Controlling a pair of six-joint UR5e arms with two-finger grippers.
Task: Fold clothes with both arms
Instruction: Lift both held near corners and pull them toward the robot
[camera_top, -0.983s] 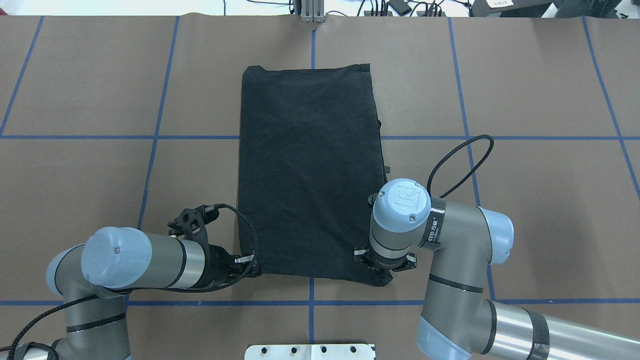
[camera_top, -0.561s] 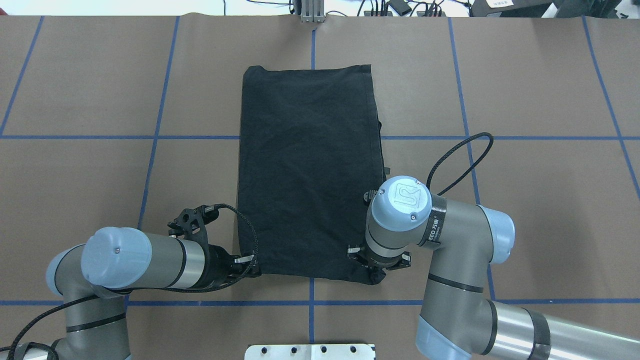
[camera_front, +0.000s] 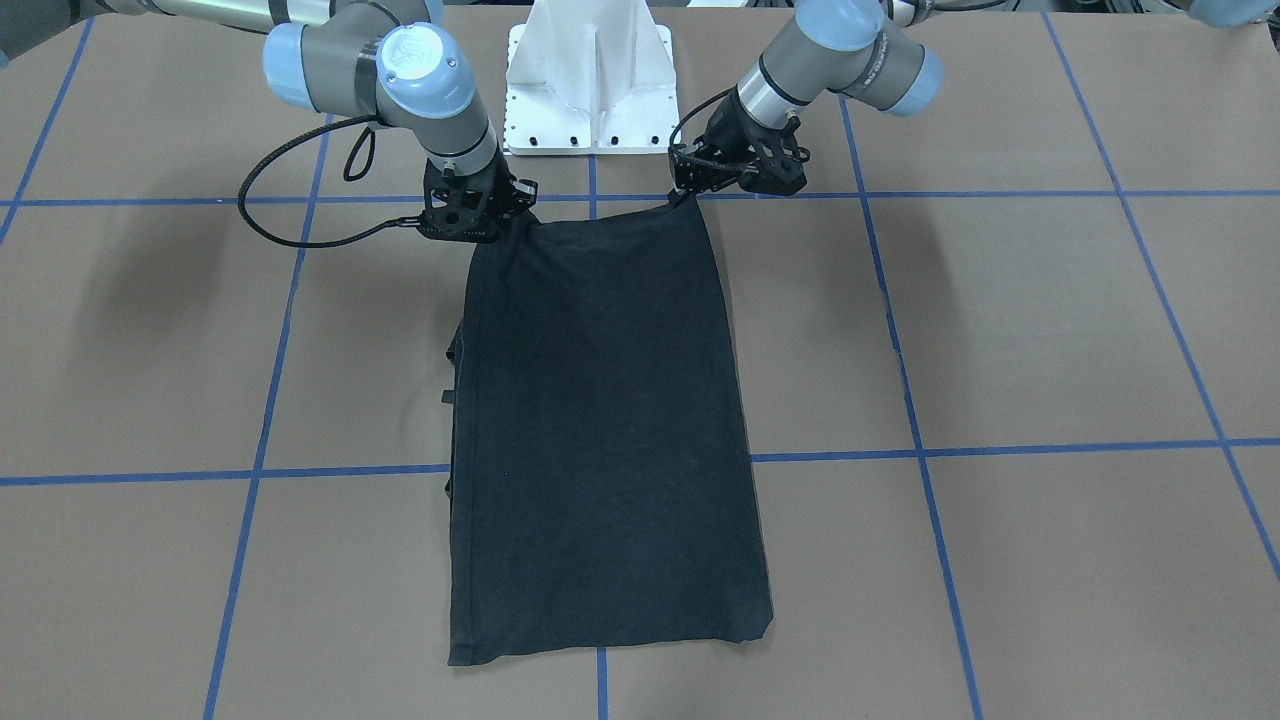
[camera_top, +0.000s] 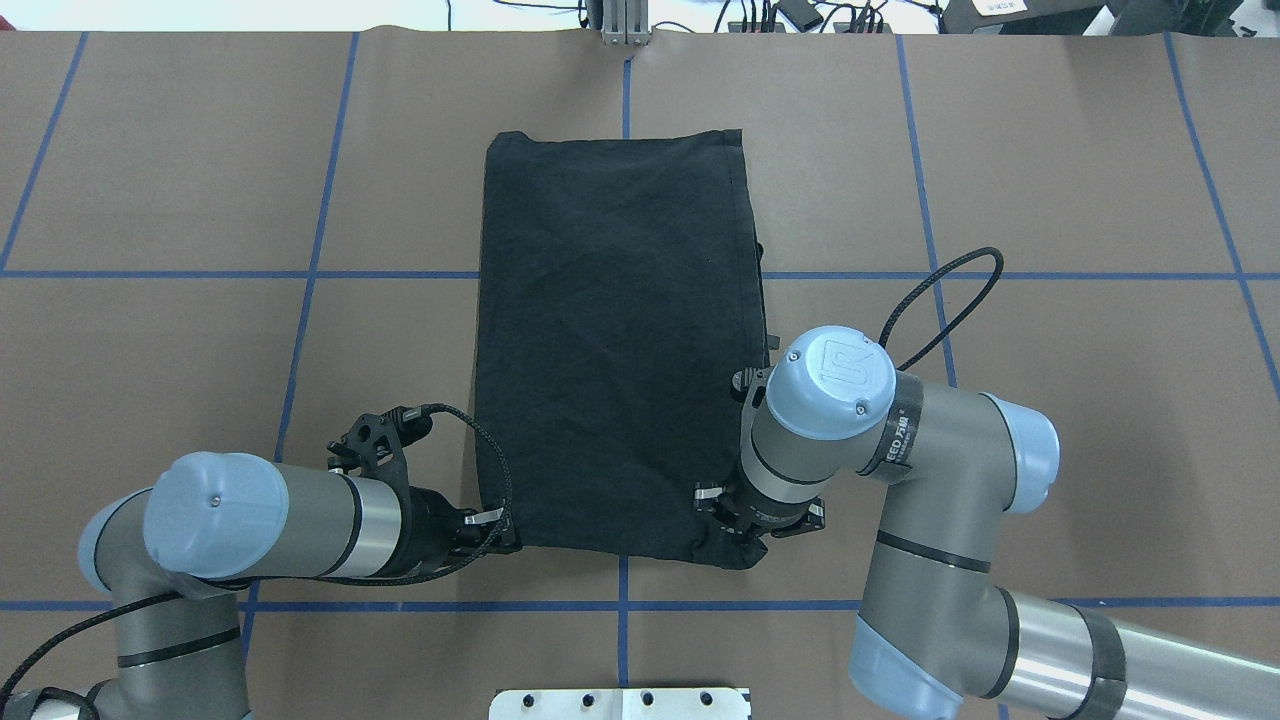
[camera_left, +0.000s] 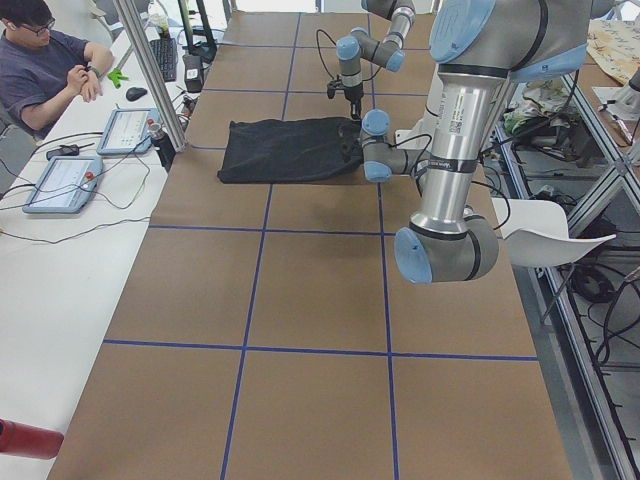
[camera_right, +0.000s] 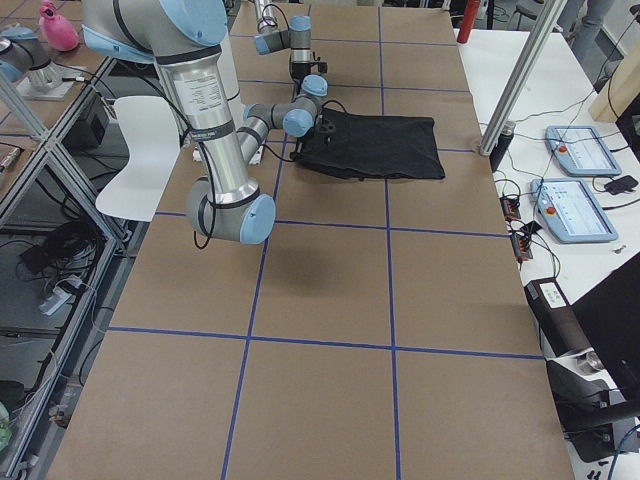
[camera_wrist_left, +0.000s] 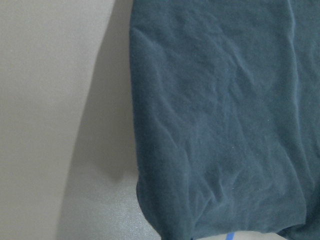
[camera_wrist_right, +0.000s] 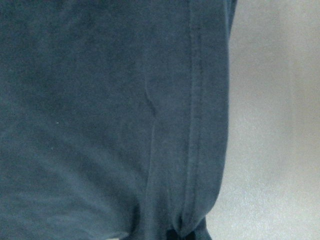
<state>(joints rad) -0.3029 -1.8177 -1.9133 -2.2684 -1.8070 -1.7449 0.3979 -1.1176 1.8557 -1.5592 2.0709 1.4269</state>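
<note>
The black T-shirt (camera_top: 615, 340) lies flat on the brown table as a long folded rectangle, plain side up, with no logo showing. My left gripper (camera_top: 500, 535) is low at its near-left corner, shut on the cloth; in the front-facing view that left gripper (camera_front: 685, 195) pinches the corner into a small peak. My right gripper (camera_top: 745, 538) points down on the near-right corner, shut on the bunched fabric, and shows on the left from the front. Both wrist views are filled with the shirt (camera_wrist_left: 220, 125) (camera_wrist_right: 100, 115) against bare table.
The white base plate (camera_top: 620, 703) sits at the near table edge between the arms. Blue tape lines (camera_top: 310, 275) grid the brown table cover. Cables (camera_top: 800, 15) run along the far edge. A person (camera_left: 45, 70) sits at a side bench with tablets (camera_left: 60, 180).
My right gripper has shifted left and drawn the near-right shirt corner inward, bunching it. The right arm's elbow swung outward. The left gripper barely moved, still at its corner.
</note>
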